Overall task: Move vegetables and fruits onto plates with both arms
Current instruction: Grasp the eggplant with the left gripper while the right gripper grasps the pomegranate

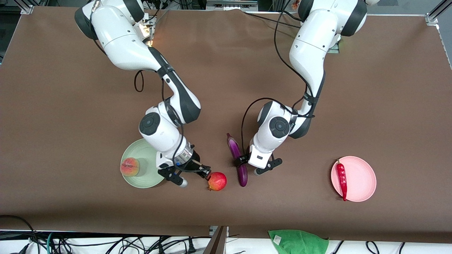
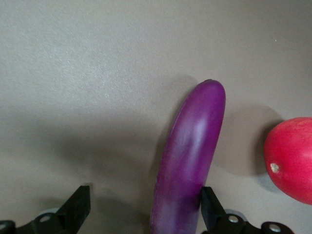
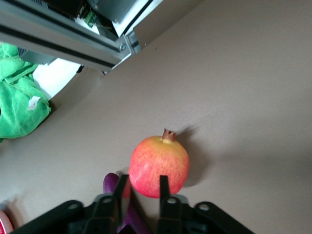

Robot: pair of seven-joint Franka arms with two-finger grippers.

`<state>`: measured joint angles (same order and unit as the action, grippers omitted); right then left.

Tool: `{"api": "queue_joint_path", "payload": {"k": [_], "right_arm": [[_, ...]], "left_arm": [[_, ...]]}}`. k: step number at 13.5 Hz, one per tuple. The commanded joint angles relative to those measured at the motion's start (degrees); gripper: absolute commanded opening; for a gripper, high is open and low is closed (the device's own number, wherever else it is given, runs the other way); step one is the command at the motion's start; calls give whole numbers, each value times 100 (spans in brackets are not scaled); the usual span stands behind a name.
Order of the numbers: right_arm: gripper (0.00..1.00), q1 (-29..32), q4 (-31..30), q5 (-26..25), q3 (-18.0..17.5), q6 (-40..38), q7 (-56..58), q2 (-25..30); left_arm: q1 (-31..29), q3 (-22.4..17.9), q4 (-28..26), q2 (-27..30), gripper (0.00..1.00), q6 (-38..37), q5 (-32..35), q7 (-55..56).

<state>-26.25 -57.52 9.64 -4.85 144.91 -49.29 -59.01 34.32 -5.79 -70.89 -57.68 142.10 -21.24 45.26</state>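
Observation:
The purple eggplant [image 1: 236, 151] lies on the brown table mid-table. My left gripper [image 1: 243, 163] is down over its middle and open. In the left wrist view the eggplant [image 2: 195, 146] lies between the fingers, against one finger [image 2: 208, 204] and well apart from the other. The red pomegranate [image 1: 218, 181] lies beside the eggplant, toward the right arm's end. My right gripper [image 1: 206, 173] is well above it, fingers [image 3: 119, 192] a little apart and empty, with the pomegranate [image 3: 158, 163] ahead of the tips. The peach [image 1: 129, 167] sits on the mint green plate [image 1: 143, 180]. The red chili [image 1: 342, 178] lies on the pink plate [image 1: 362, 180].
A green cloth [image 1: 298, 241] hangs off the table edge nearest the front camera; it also shows in the right wrist view [image 3: 19, 97]. The pomegranate [image 2: 292, 158] lies close beside the eggplant's end. Cables run below the table edge.

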Motion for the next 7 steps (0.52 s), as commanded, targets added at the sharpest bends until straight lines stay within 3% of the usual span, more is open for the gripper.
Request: {"api": "queue_joint_path", "payload": {"k": [1, 2, 5, 7], "right_arm": [[100, -160, -5, 47, -34, 816, 7, -425], [100, -187, 3, 29, -16, 1133, 42, -575], [100, -231, 30, 3, 10, 1434, 86, -743], [100, -240, 21, 3, 19, 1732, 138, -857]], "left_arm": [[163, -107, -30, -86, 57, 160, -55, 10], [163, -115, -31, -86, 40, 160, -47, 1], [163, -115, -39, -94, 3, 160, 102, -61], [154, -107, -39, -103, 0, 160, 235, -69]]}}
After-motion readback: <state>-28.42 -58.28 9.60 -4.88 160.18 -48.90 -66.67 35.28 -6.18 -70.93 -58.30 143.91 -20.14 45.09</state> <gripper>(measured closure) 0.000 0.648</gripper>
